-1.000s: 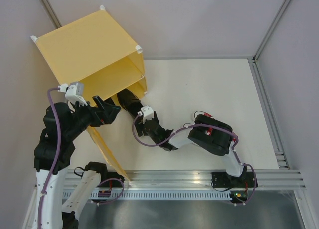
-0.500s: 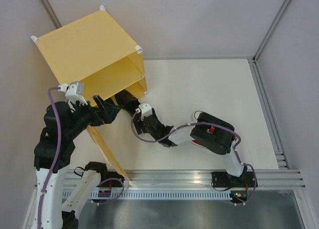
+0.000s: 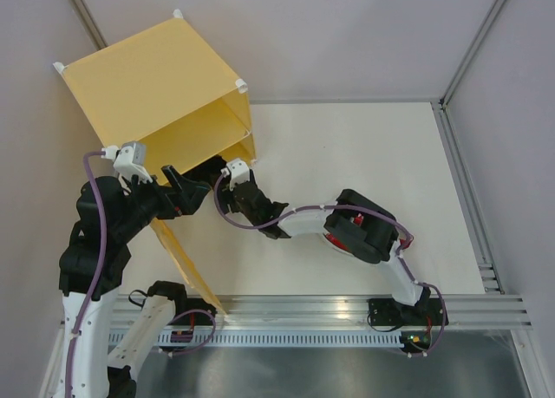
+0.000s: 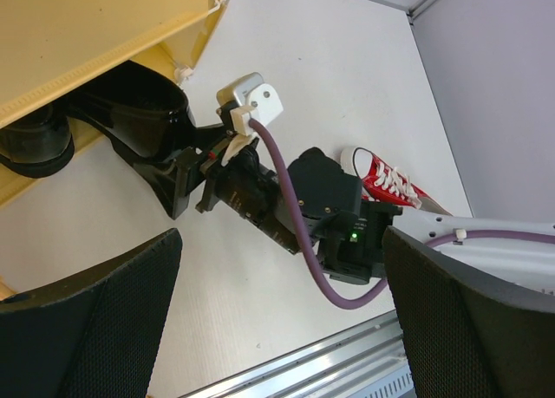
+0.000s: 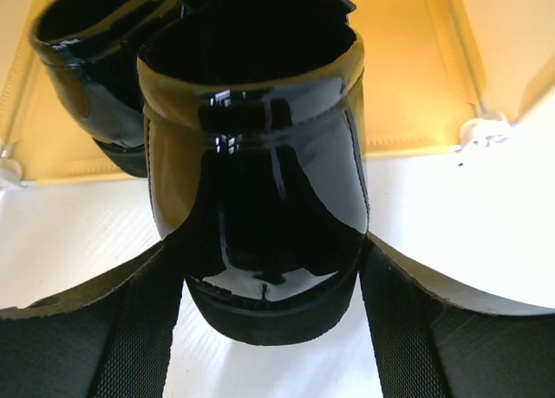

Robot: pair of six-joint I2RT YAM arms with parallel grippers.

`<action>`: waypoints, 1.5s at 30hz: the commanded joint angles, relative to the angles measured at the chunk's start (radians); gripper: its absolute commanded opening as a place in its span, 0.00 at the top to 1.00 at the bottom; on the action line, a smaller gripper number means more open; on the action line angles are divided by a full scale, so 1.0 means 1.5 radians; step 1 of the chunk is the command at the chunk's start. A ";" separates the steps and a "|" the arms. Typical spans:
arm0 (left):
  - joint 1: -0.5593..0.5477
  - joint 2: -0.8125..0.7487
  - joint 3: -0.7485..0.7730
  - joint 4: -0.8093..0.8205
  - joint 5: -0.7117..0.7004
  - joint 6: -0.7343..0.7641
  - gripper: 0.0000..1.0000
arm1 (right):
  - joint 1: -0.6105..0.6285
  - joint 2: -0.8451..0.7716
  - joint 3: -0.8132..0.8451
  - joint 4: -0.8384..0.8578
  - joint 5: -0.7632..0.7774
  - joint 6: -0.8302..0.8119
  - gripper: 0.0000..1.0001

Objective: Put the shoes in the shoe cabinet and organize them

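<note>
Jaws of our right gripper (image 5: 269, 255) are clasping one loafer (image 5: 260, 146) at the shoe cabinet (image 3: 147, 77) mouth, left gripper (image 4: 277, 242) jaws gaping; next we are probably nudging it beside its mate (image 5: 87, 68).

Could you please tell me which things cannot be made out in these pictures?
Left wrist: the right arm hides the red sneaker's heel; no second sneaker shows in this view.
Top external: the shoe cabinet's top panel hides its shelves and the shoes inside.
Right wrist: the black loafer's front is cut off by the top edge; it covers much of the second loafer.
</note>
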 commanded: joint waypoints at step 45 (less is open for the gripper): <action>0.002 0.000 0.007 -0.073 -0.026 0.022 0.00 | -0.043 0.150 0.221 0.048 -0.016 0.053 0.99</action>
